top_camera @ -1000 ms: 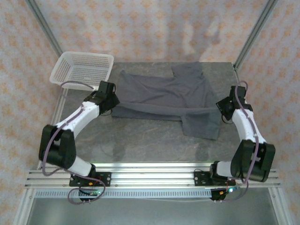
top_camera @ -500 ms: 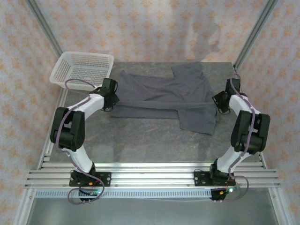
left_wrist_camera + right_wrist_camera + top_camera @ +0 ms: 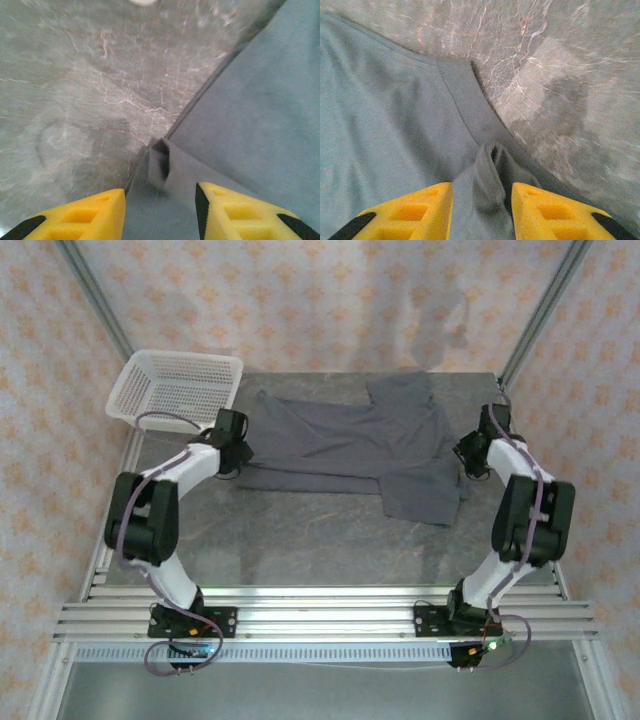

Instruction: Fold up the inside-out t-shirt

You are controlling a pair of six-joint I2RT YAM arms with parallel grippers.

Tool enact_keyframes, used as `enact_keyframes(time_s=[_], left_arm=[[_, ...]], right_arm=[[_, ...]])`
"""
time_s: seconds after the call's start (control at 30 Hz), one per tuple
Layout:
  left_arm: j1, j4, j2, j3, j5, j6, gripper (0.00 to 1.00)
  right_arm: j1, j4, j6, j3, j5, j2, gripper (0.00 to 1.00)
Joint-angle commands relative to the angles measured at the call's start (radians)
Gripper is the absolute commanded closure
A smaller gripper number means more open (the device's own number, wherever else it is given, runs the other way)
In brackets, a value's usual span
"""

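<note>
The left tool point(image 3: 160, 194) sits low at the left edge of the inside-out t-shirt point(image 3: 350, 445), its yellow fingers parted. A folded corner of cloth lies slack between and just ahead of them, not pinched. The right tool point(image 3: 482, 189) is at the shirt's right edge, also parted, with a small pucker of fabric standing up between its fingers.

The shirt lies across the far half of the tabletop point(image 3: 300, 540). Its near side is doubled into a long band running left to right, and one part reaches nearer on the right.

The cloth looks thin, light and limp, so it will likely sag, crease and drag on the rough surface rather than hold a line. A straight fold probably needs a hold at each end. The seamed hems and folded corners seem the best places to grip, as they offer a thicker ridge. A pinch in mid-panel would probably lift one layer only.
</note>
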Motion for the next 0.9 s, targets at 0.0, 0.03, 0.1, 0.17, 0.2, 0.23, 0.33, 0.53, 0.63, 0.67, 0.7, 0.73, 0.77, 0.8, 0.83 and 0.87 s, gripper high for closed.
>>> enact_keyframes(time_s=[0.0,0.03,0.1,0.17,0.2,0.23,0.33,0.53,0.63,0.67,0.7,0.73,0.77,0.8,0.83,0.87], left_arm=[[-0.006,0.016,-0.177,-0.052,0.029,0.048,0.59],[-0.015,0.021,-0.214,-0.071,0.065,0.068,0.59],[-0.051,0.021,-0.291,-0.114,0.154,0.126,0.62],[-0.102,0.017,-0.359,-0.153,0.225,0.182,0.67],[-0.135,0.020,-0.396,-0.178,0.252,0.227,0.70],[-0.168,0.025,-0.428,-0.200,0.273,0.257,0.73],[-0.272,0.062,-0.524,-0.268,0.346,0.332,0.77],[-0.392,0.080,-0.624,-0.328,0.423,0.423,0.75],[-0.412,0.081,-0.637,-0.336,0.425,0.434,0.71],[-0.414,0.085,-0.638,-0.337,0.424,0.433,0.70],[-0.417,0.085,-0.639,-0.339,0.420,0.431,0.69],[-0.417,0.086,-0.638,-0.338,0.414,0.429,0.68],[-0.418,0.084,-0.638,-0.337,0.405,0.426,0.67],[-0.419,0.083,-0.638,-0.337,0.399,0.425,0.66],[-0.419,0.082,-0.639,-0.338,0.394,0.424,0.64],[-0.418,0.081,-0.640,-0.339,0.390,0.421,0.62]], right_arm=[[0.004,-0.020,0.026,-0.132,0.065,-0.205,0.64],[0.005,-0.015,0.026,-0.183,0.062,-0.247,0.64],[0.004,-0.023,0.009,-0.284,0.068,-0.335,0.64],[0.003,-0.052,-0.013,-0.354,0.082,-0.397,0.60],[0.004,-0.058,-0.023,-0.389,0.068,-0.420,0.59],[0.003,-0.054,-0.037,-0.418,0.040,-0.429,0.58],[0.004,-0.060,-0.074,-0.475,-0.041,-0.423,0.58],[0.011,0.002,-0.089,-0.532,-0.096,-0.364,0.58],[0.019,0.029,-0.093,-0.519,-0.111,-0.313,0.58],[0.022,0.038,-0.093,-0.514,-0.119,-0.297,0.59],[0.026,0.040,-0.090,-0.505,-0.120,-0.287,0.62],[0.029,0.040,-0.088,-0.498,-0.122,-0.278,0.66],[0.033,0.036,-0.088,-0.488,-0.123,-0.274,0.74],[0.037,0.027,-0.083,-0.477,-0.125,-0.276,0.84],[0.041,0.018,-0.079,-0.467,-0.127,-0.283,0.91],[0.048,0.002,-0.069,-0.454,-0.133,-0.299,0.98]])
